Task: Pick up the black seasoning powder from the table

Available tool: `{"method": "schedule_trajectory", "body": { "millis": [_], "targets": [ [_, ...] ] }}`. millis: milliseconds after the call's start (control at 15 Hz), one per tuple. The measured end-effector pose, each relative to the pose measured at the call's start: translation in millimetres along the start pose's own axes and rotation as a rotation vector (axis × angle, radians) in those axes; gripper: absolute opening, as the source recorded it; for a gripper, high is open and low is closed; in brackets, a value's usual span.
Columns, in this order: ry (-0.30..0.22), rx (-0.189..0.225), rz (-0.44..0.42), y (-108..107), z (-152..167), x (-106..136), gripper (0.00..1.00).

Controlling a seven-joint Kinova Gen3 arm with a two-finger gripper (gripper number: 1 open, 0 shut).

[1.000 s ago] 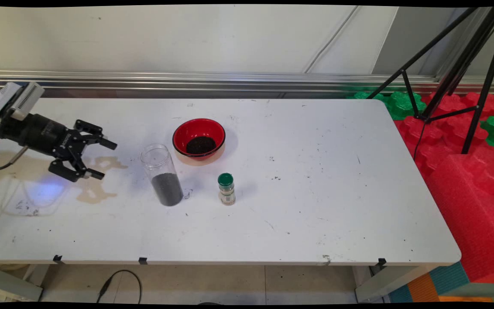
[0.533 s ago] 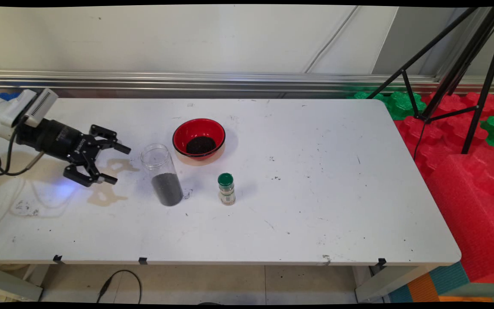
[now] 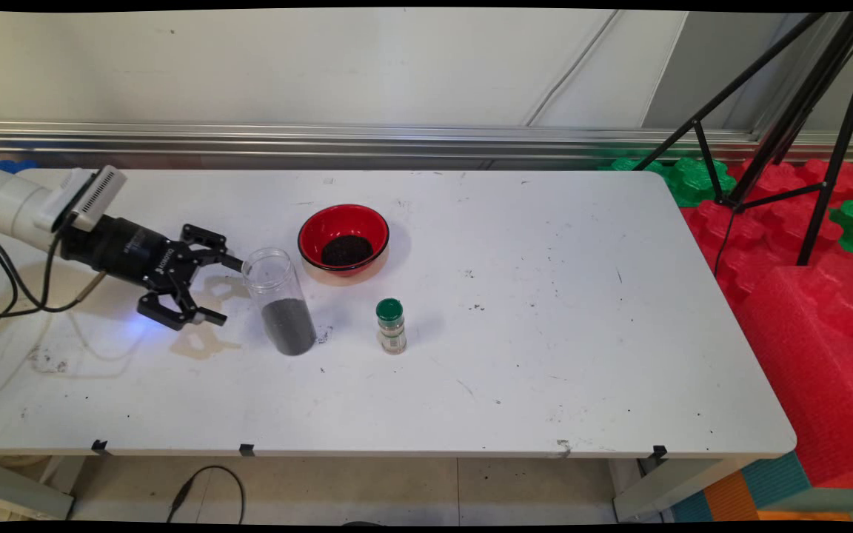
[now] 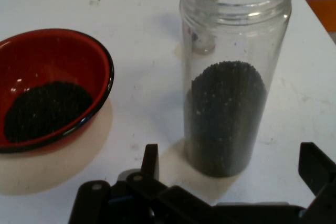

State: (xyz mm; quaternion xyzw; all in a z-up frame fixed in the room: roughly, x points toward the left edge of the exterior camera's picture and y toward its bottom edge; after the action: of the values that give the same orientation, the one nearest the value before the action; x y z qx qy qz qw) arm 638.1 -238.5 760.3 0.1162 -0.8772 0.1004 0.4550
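your gripper (image 3: 225,290) is wide open, holding nothing, low over the table (image 3: 545,355) w/ its fingers (image 4: 150,162) just left of the jar (image 3: 278,302). the jar stands upright, no lid, abt half full of dark grains. behind it to the right sits a red bowl (image 3: 343,238) w/ dark grains too. a small green-cap bottle (image 3: 391,326) stands right of the jar.

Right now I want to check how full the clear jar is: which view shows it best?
The hand view: the clear jar stands upright, lidless, directly ahead, its dark grains filling about the lower half. The main view shows the same jar far smaller, between the open gripper and the red bowl.
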Motion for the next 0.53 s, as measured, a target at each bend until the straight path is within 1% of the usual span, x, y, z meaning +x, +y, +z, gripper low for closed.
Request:
{"method": "schedule_trajectory", "body": {
  "millis": [533],
  "targets": [
    [0.052,-0.013,0.014,-5,32,-5,1.00]
  ]
}}
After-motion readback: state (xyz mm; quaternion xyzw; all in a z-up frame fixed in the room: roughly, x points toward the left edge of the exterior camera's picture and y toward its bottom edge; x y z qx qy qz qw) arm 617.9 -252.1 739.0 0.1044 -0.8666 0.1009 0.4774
